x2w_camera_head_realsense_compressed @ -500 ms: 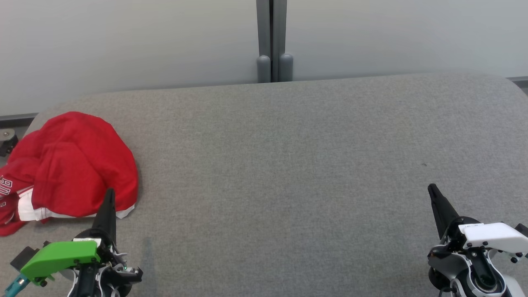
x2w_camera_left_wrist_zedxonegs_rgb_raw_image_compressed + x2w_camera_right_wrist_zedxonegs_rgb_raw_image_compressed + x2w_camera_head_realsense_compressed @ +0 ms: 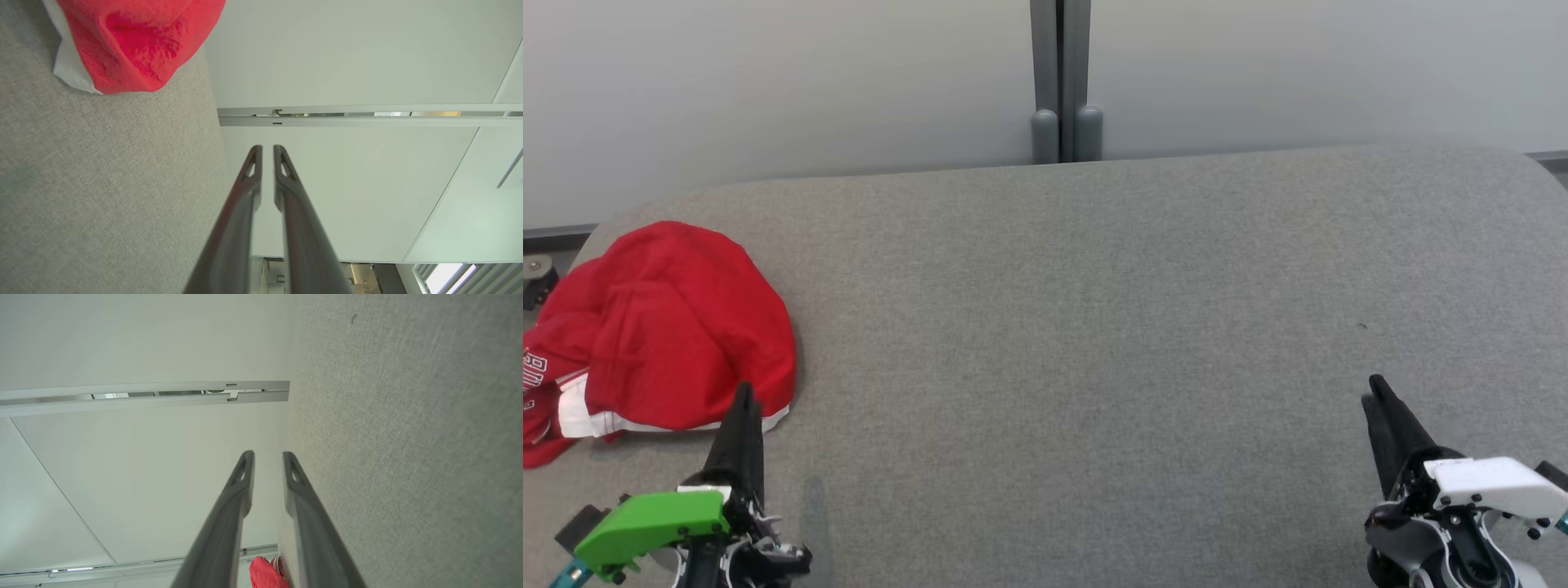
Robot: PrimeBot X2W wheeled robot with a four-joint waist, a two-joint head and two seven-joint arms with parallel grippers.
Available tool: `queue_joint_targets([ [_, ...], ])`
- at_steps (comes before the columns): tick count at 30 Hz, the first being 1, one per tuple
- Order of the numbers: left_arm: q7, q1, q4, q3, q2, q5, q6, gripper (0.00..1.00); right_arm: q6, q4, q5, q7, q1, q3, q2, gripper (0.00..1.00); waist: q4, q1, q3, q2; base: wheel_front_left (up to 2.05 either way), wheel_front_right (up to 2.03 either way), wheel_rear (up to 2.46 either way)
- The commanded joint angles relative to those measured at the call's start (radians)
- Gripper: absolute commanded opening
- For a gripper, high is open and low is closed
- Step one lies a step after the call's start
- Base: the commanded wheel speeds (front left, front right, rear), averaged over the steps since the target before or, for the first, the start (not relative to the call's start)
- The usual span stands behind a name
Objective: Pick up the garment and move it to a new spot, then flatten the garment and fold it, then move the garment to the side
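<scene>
**Garment bunched at the far left, both arms empty and poised**

The red garment [image 2: 670, 327] lies in a crumpled mound at the left end of the grey surface [image 2: 1094, 310], part of it spilling toward that edge, a white hem [image 2: 588, 422] showing along its near side. It is neither spread nor folded, so the first step, lifting it to a new spot, looks not yet begun.

The left end effector [image 2: 742, 394] sits low at the left with its tip just at the garment's near edge in the head view. Its wrist view shows the cloth off to one side of the fingers and apart from them. Its fingers stand narrowly parted with nothing between them: released, not grasping. That placement probably suits a short reach into the heap.

The right end effector [image 2: 1374, 390] waits well apart at the right end, likewise slightly parted and empty. It is likely held clear so the broad bare middle of the surface stays free for laying the garment flat.
</scene>
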Motion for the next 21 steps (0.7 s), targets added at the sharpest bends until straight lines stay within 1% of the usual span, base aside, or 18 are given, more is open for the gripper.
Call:
queue_joint_targets([
  [1, -0.003, 0.000, 0.003, 0.000, 0.000, 0.002, 0.000, 1.00, 0.000, -0.001, -0.003, -0.003, 0.000, 0.001, 0.000, 1.00, 0.000, 0.0000, 0.000, 0.0000, 0.00, 0.00, 0.00],
  [4, -0.018, -0.005, 0.010, -0.004, 0.003, 0.017, -0.001, 1.00, 0.000, -0.005, -0.022, -0.018, -0.003, 0.008, -0.005, 1.00, 0.000, 0.0000, 0.001, 0.0000, 0.00, 0.00, 0.00],
  [8, -0.039, -0.014, 0.018, -0.016, 0.016, 0.070, -0.003, 1.00, 0.000, -0.004, -0.073, -0.040, -0.011, 0.020, -0.017, 1.00, 0.000, 0.0000, 0.005, 0.0000, 0.00, 0.00, 0.00],
  [21, -0.099, -0.034, 0.034, -0.037, 0.030, 0.397, -0.008, 1.00, 0.000, -0.007, -0.375, -0.099, -0.038, 0.033, -0.026, 1.00, 0.003, 0.0000, 0.015, 0.0000, 0.00, 0.00, 0.00],
])
